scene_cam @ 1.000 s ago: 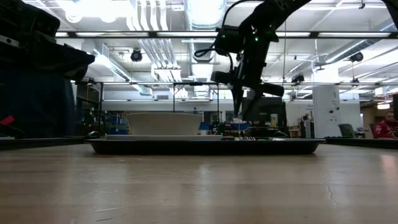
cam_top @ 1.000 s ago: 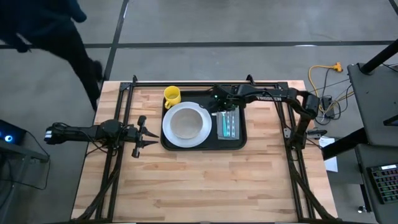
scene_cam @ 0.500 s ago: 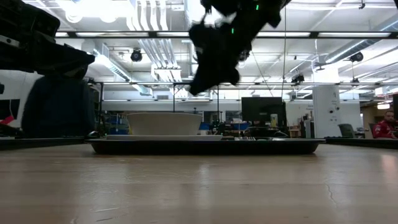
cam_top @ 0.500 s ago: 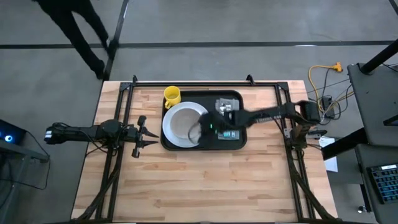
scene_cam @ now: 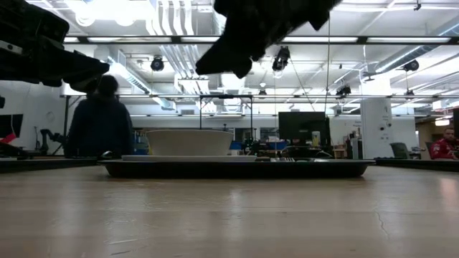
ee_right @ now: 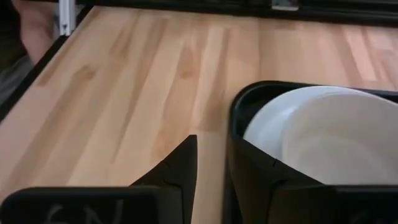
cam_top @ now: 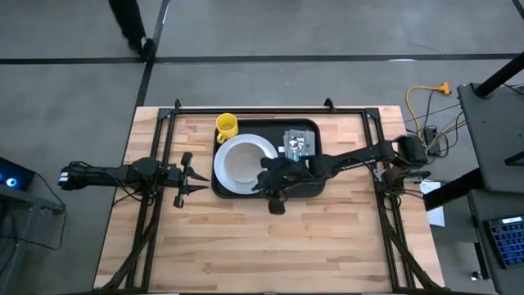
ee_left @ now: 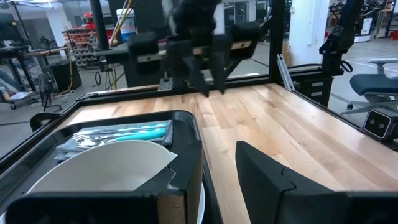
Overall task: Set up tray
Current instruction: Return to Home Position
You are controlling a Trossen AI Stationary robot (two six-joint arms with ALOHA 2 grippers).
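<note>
Note the right gripper (cam_top: 275, 197) now raised over the near rim of the tray (cam_top: 258, 129), partly above bare table (cam_top: 270, 246); a second ago up at the far end of the gray napkin (cam_top: 291, 137), half a second ago mid-sweep across the white plate (cam_top: 244, 162). Reads as a withdrawal rather than another pick: fingers (ee_right: 169, 174) spread apart in the right wrist view, only wood grain in the gap, nothing carried. Leaves the tray exactly as before, at the far middle of the table between the two arms, with the plate on its left half, the napkin on its right half and the blue-handled cutlery (ee_left: 127, 133) lying on that napkin, still partly covered by the right arm in the high view. Finds the yellow mug (cam_top: 226, 125) unmoved at the tray's far left corner; cannot tell whether on the rim or just beside. Keeps the left gripper (cam_top: 183, 176) parked off the tray's left side, open and empty, same as a second ago. Suggests a finished setting, with only the right arm's retreat to rest left to complete
</note>
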